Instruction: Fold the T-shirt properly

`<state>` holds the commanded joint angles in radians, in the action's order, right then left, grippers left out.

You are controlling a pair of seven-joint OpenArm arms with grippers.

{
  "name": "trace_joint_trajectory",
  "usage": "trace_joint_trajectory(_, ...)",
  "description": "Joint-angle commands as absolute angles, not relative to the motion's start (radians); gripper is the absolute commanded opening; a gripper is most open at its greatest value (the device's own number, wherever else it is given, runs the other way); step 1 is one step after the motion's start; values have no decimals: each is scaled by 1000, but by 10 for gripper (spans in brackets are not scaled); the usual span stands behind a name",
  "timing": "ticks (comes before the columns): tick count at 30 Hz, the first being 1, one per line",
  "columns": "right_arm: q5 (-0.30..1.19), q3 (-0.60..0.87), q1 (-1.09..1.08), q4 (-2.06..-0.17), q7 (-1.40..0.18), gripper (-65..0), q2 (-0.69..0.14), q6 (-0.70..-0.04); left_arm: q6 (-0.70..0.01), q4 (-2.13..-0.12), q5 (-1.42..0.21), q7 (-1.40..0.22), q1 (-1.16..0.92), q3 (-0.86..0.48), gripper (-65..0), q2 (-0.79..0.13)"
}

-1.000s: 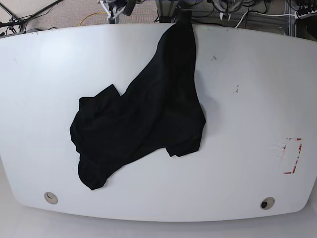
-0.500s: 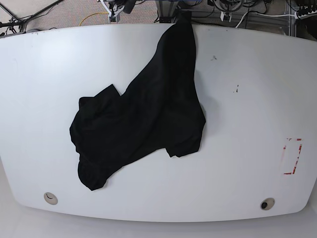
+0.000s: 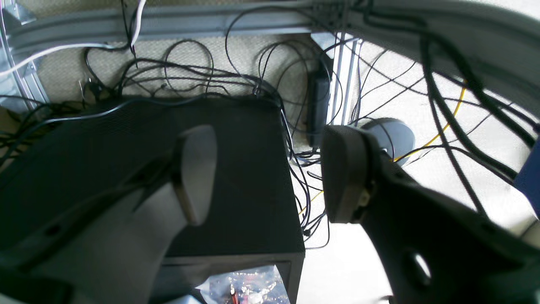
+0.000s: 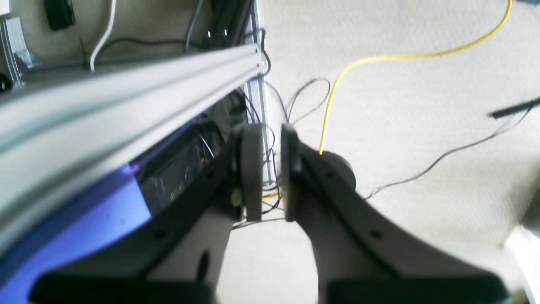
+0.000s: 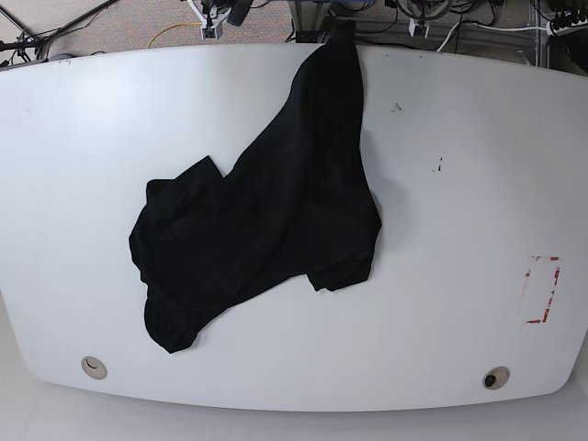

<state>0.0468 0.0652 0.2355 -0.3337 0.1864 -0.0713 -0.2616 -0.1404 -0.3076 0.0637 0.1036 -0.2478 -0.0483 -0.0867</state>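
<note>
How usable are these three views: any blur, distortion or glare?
Base view: sharp, but fisheye bows the white table; the T-shirt is featureless black. Left wrist view: open left gripper soft. Right wrist view: aluminium rail smeared, floor washed out.
</note>
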Motion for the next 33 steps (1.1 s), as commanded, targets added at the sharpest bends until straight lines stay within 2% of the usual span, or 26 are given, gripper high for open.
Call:
trace_joint_trajectory(4,47,67,260,-360,188,-587,-71,-262,-140,-312,62,120,-251,-53,-289,-87)
trace_joint_trajectory(8,47,67,343,-510,179,-587,-71,-260,-140,-351,61,127,-278,-56,-290,-87)
trace_joint_trajectory(16,47,67,493,-710,179,-587,-71,-259,-140,-662,61,122,-455,-56,-290,-85)
trace_joint_trajectory(28,56,67,705,-983,179,-587,-71,-259,-140,-1001,61,122,-707,-58,-290,-85)
trace_joint_trajectory(33,56,67,800,-1109,179,-587,-71,-259,-140,-1155,59,122,-825,-110,-290,-85)
